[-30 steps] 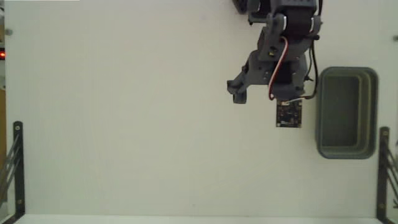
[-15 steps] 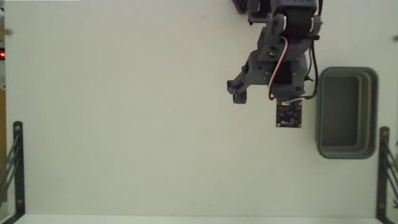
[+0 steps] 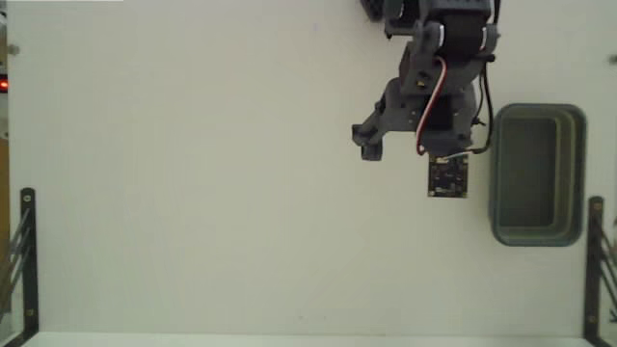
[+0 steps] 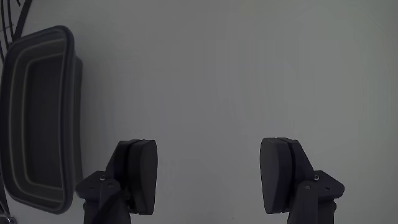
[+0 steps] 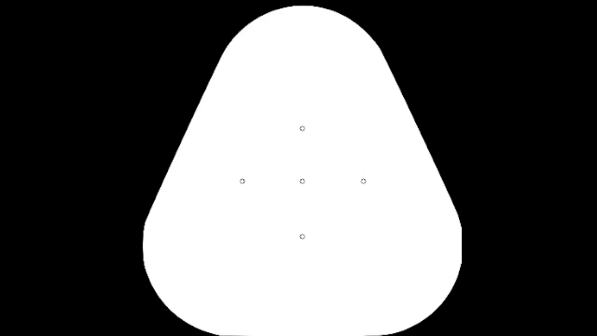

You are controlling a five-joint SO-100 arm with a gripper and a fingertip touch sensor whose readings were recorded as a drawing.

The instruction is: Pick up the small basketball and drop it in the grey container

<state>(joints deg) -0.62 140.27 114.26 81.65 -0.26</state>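
Grey container (image 3: 537,174) sits empty on white counter (image 3: 193,193), unchanged from earlier frame. Hand (image 4: 209,174) spread wide, nothing between fingers (image 4: 142,174), arm unmoved; ball unseen.

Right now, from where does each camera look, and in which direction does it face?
Fixed view: sits above, faces straight down on the white table; shows the arm from the top edge and the grey container at right.
Wrist view: rides on the arm, faces down at the table; shows both fingers, wide apart, nothing between.
Shared: the grey container, at left in the wrist view. No basketball appears.
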